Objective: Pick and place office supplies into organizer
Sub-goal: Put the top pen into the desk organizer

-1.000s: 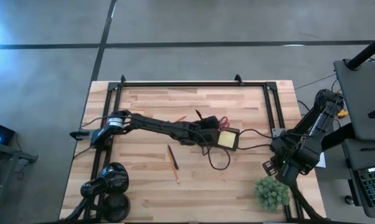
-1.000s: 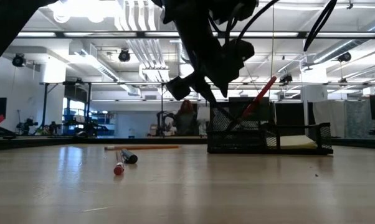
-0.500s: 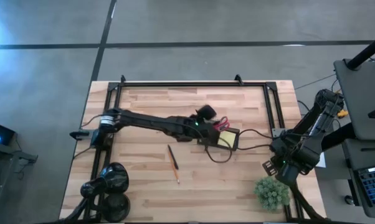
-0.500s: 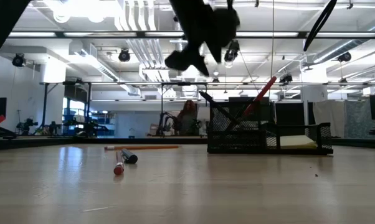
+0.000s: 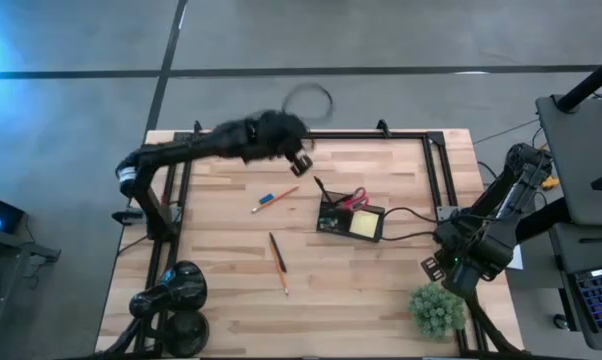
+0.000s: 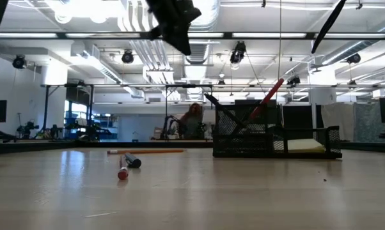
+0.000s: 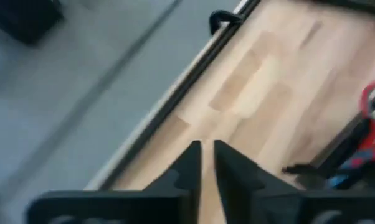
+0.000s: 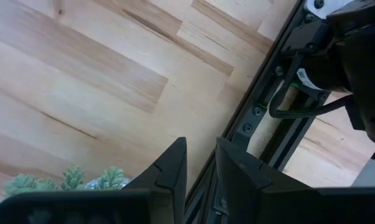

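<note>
The dark mesh organizer (image 5: 333, 221) (image 6: 307, 152) stands mid-table. Red-handled scissors (image 5: 354, 198) (image 6: 269, 96) and a dark pen (image 5: 321, 188) (image 6: 221, 110) lean in it, and a yellow note pad (image 5: 364, 225) lies in it. An orange pencil and a small blue object lie on the table to its left. A dark pen and an orange pencil (image 5: 278, 262) lie nearer the front. My left gripper (image 5: 302, 162) (image 7: 206, 165) hangs high near the far edge, shut and empty. My right gripper (image 8: 200, 149) waits at the right edge, slightly open and empty.
A green spiky plant ball (image 5: 436, 308) (image 8: 69, 180) sits at the front right, beside my right gripper. A black round lamp-like object (image 5: 176, 295) stands at the front left. Black frame rails (image 5: 311, 133) border the table. A person (image 6: 192, 118) is in the room behind.
My left gripper has left the organizer, risen and swung toward the table's far edge and left, rolling its wrist as it went. The dark pen stays leaning in the organizer. The pens and pencils on the table have not moved.
</note>
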Available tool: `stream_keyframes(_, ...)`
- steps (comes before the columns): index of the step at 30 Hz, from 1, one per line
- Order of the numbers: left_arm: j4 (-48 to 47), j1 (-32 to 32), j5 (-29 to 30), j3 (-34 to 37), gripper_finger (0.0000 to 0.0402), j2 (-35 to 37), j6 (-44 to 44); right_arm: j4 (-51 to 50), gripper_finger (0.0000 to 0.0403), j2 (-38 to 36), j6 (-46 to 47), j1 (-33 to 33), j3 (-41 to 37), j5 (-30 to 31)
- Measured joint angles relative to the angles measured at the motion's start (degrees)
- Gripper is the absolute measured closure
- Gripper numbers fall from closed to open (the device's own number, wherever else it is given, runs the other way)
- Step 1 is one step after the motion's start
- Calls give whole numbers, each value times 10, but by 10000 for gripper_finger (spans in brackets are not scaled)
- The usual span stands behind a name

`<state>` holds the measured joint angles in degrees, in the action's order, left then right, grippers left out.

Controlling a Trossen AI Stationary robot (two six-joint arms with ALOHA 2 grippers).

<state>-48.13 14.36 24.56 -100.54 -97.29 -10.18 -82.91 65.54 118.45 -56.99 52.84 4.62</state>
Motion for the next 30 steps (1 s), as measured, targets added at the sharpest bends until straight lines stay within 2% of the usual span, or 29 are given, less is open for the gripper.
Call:
stream_keyframes(2, 3, 34, -85, 13, 396, 3, -22, -1, 326, 1, 0, 0, -1, 1)
stream_keyframes(4, 3, 63, -160, 33, 393, 3, -30, -3, 326, 3, 0, 0, -1, 1)
stream_keyframes(8, 18, 94, -260, 66, 390, -9, -49, -3, 326, 3, 0, 0, -1, 6)
stream_keyframes(14, 136, 104, -445, 111, 389, -35, -96, -9, 326, 3, 0, 0, -1, 14)
stream_keyframes(16, 154, 104, -447, 117, 389, -39, -101, -9, 326, 3, 1, 0, -1, 14)
stream_keyframes(20, 137, 106, -390, 128, 389, -48, -104, -11, 326, 3, 11, 0, -1, 14)
stream_keyframes(22, 133, 107, -380, 133, 389, -55, -105, -16, 326, 3, 15, 0, -1, 14)
stream_keyframes(30, 157, 93, -391, 132, 389, -89, -105, -50, 326, 2, 15, 0, -1, 12)
